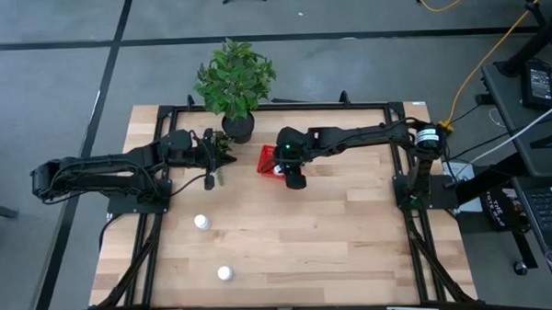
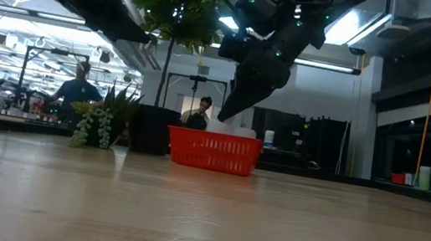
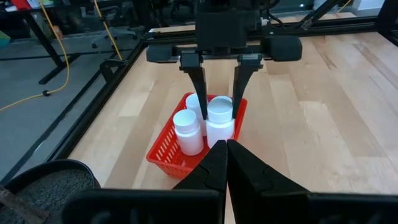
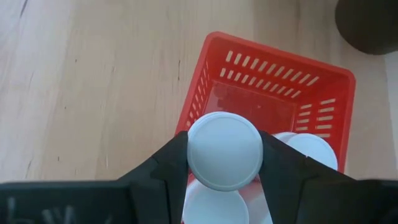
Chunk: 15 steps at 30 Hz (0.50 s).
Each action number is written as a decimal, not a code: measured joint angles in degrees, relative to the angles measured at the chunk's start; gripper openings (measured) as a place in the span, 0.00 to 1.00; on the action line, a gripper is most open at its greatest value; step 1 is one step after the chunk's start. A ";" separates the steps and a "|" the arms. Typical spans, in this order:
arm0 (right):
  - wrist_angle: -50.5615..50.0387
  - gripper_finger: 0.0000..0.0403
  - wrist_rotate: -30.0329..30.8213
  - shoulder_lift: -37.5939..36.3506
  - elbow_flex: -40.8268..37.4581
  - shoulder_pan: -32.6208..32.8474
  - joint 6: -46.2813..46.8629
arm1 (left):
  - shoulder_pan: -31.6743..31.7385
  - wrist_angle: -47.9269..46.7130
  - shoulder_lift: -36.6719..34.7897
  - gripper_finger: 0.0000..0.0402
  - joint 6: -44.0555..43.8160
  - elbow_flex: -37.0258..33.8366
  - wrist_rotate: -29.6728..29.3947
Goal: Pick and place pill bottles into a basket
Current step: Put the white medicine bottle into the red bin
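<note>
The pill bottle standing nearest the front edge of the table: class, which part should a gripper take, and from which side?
Grip the pill bottle around its cap or upper body, coming straight down from above. It stands upright and alone on the table, so nothing blocks the fingers.

The wooden table (image 1: 334,236) carried the red basket (image 1: 268,159) directly beneath the right arm's jaws, a potted plant (image 1: 236,81) beside it, and two white pill bottles (image 1: 202,222) well apart from them.
</note>
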 joint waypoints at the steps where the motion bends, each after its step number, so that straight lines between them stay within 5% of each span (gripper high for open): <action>1: -0.10 0.38 0.00 0.14 0.00 0.00 0.00 | 0.00 0.01 0.00 0.00 0.00 0.00 0.02; 15: 0.55 0.38 -0.15 1.97 -0.04 0.00 -0.04 | 0.00 0.00 -0.01 0.00 0.00 0.00 0.02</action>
